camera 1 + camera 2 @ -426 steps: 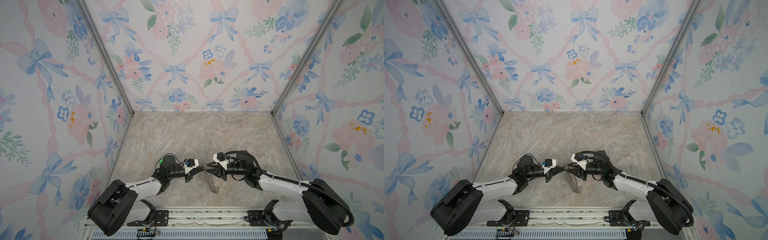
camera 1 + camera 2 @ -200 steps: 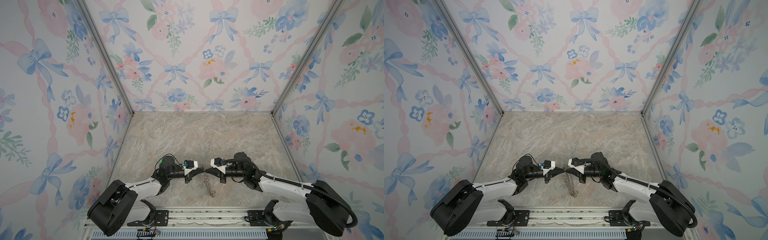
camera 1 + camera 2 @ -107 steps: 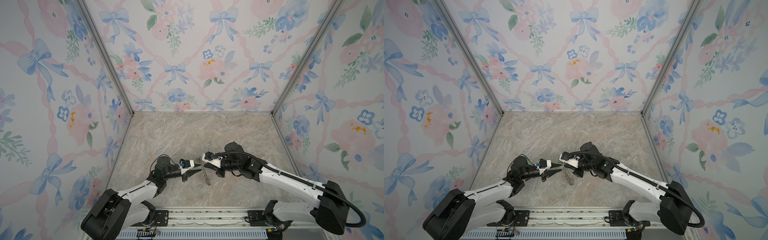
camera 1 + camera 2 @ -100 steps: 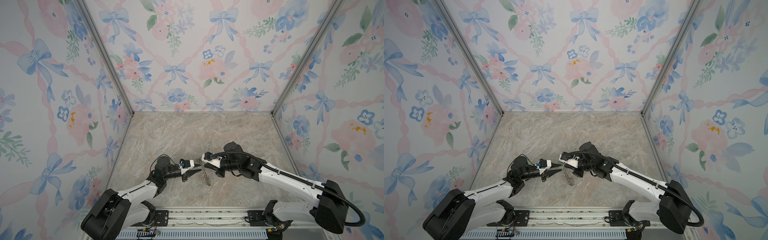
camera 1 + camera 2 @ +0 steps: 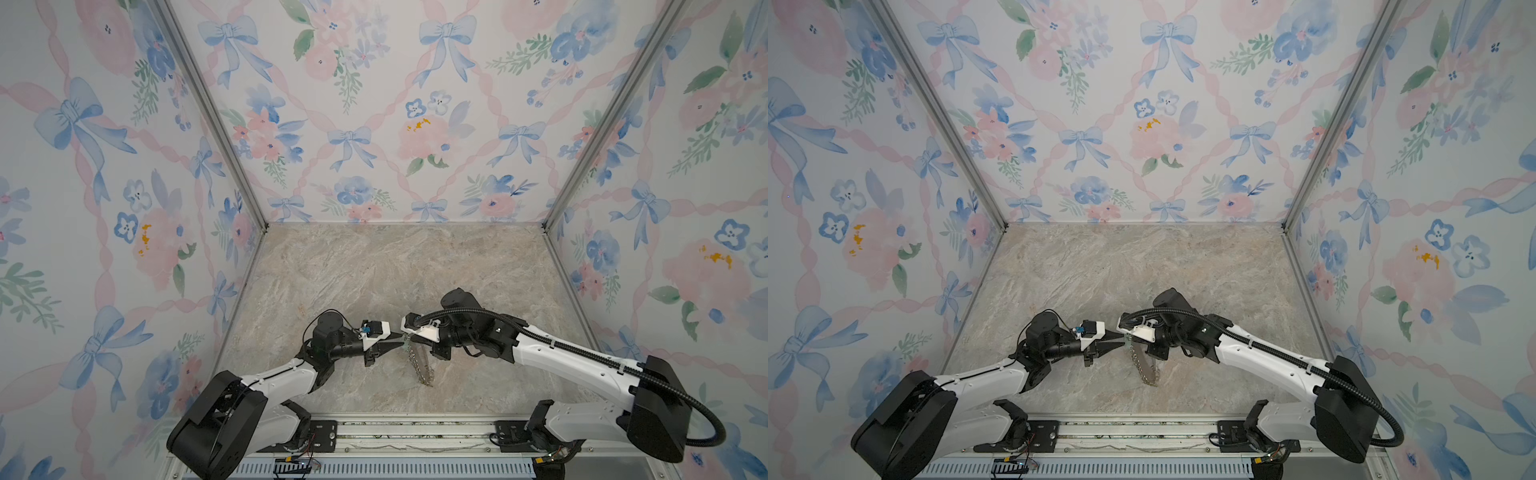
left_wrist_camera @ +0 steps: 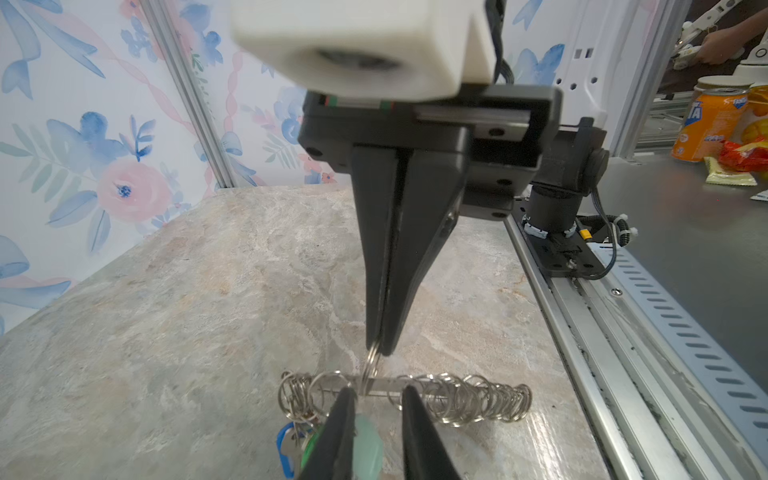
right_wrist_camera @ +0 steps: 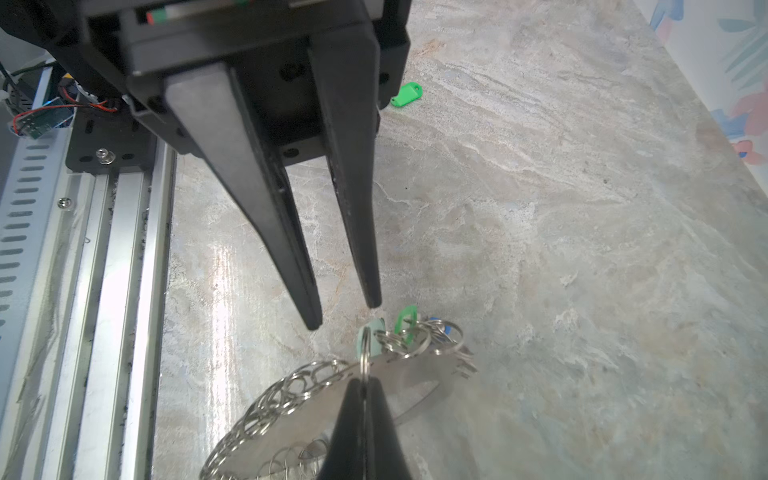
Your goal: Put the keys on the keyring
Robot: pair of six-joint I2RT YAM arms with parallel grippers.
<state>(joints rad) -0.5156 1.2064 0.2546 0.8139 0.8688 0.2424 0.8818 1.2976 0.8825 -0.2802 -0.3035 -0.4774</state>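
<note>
Near the front edge of the marbled stone-look tabletop (image 5: 374, 270), I have both arms meeting tip to tip in both top views. My right end effector (image 7: 363, 380) is pinched closed on one small silver wire ring (image 7: 365, 353) at the rim of the flat grey metal keyring (image 7: 415, 376). The plate hangs from that ring and shows edge-on, like a chain, in a top view (image 5: 420, 365). I cannot tell whether its lower end touches the tabletop.

My left end effector (image 7: 344, 316) faces it with its jaws parted and nothing between the tips. Those tips stand just beside a pale green plastic-headed key (image 7: 372, 336), which touches the held ring; I cannot tell whether it is threaded on. Next to it, on neighbouring rings, I see a bright green key (image 7: 405, 322) and a blue key (image 6: 284, 457). From the left wrist camera the pale green head lies close against one finger (image 6: 340, 432) of the left end effector (image 6: 376, 395).

A loose green key (image 7: 407, 94) lies flat on the tabletop, well apart from the keyring.
</note>
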